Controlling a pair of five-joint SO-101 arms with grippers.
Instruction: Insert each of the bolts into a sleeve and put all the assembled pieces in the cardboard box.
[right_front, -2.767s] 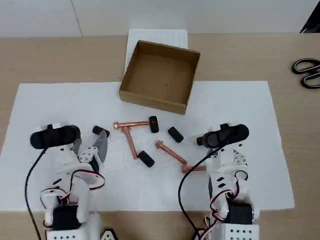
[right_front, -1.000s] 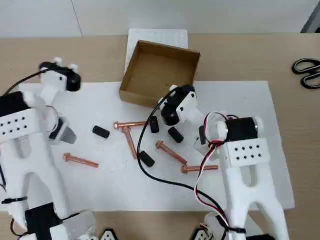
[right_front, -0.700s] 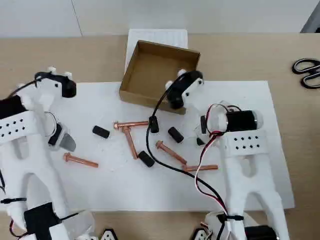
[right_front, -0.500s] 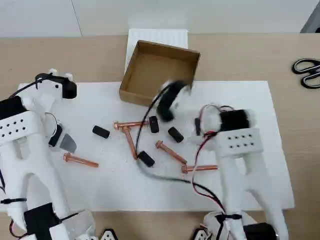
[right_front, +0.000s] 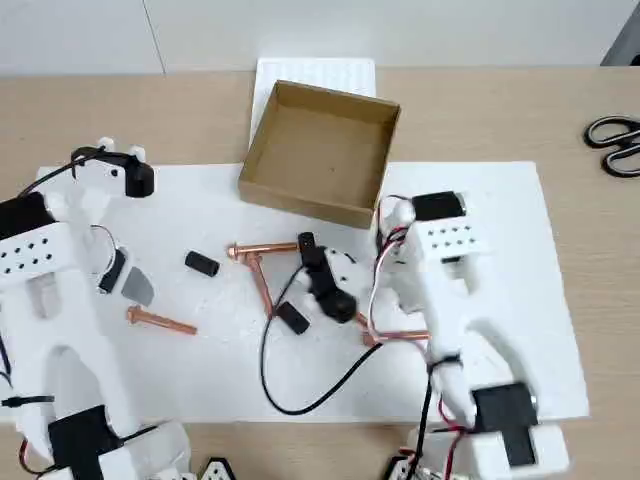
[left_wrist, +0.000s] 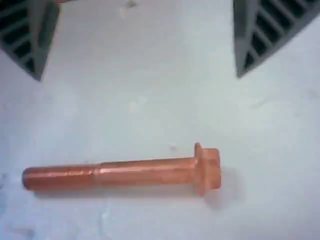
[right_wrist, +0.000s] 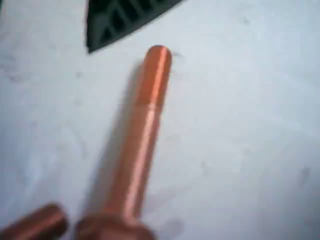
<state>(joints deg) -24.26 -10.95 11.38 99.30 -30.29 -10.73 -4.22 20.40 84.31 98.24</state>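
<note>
The right claw (right_front: 322, 275) has swung back from the cardboard box (right_front: 305, 205) — still empty — and hangs low over a bolt (right_wrist: 142, 140) in the middle, its grip impossible to judge, while the left claw (left_wrist: 139, 74) gapes wide above another bolt (left_wrist: 120, 172), so no sleeve (right_front: 202, 263) is filled yet.

Left gripper (left_wrist: 139, 75) spread wide, pointing down, right arm (right_front: 440, 270) bent low
</note>
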